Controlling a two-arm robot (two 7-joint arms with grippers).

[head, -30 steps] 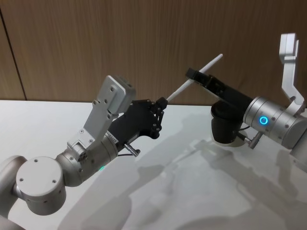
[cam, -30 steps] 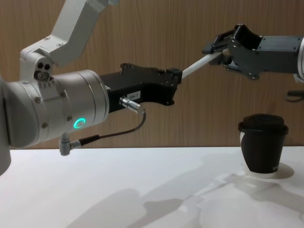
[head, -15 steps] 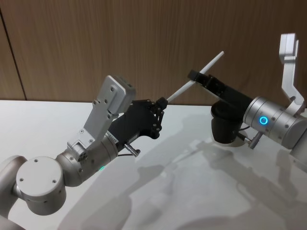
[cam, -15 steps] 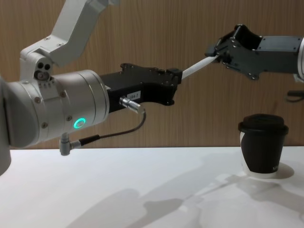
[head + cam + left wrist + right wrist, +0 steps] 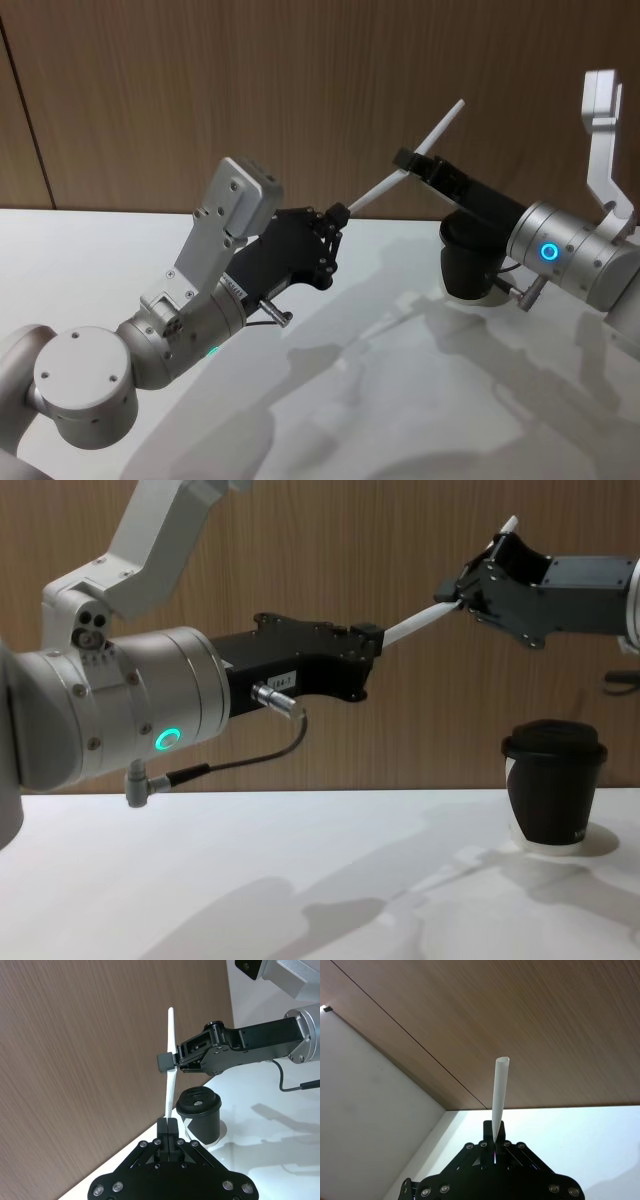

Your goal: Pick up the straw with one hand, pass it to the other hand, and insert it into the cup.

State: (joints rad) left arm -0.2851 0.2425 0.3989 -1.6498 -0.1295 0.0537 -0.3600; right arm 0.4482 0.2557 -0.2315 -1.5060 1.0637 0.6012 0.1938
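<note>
The thin white straw [image 5: 385,185] slants up through the air between both arms, well above the table. My left gripper [image 5: 338,212] is shut on its lower end, fingers pressed together in the left wrist view [image 5: 167,1127]. My right gripper [image 5: 405,160] is shut on the straw farther up, about two thirds along; the free tip sticks out past its fingers [image 5: 499,1095]. The black lidded cup [image 5: 552,790] stands upright on the table at the right, below the right gripper and apart from the straw.
The white table [image 5: 300,880] lies under both arms, with a wood-panelled wall [image 5: 250,90] behind. A dark cable [image 5: 240,765] hangs under the left wrist cylinder. The right forearm [image 5: 560,255] reaches across above the cup.
The right gripper's fingers have closed onto the straw. The straw's far tip has tilted up a little. The left gripper and the cup have not moved.
</note>
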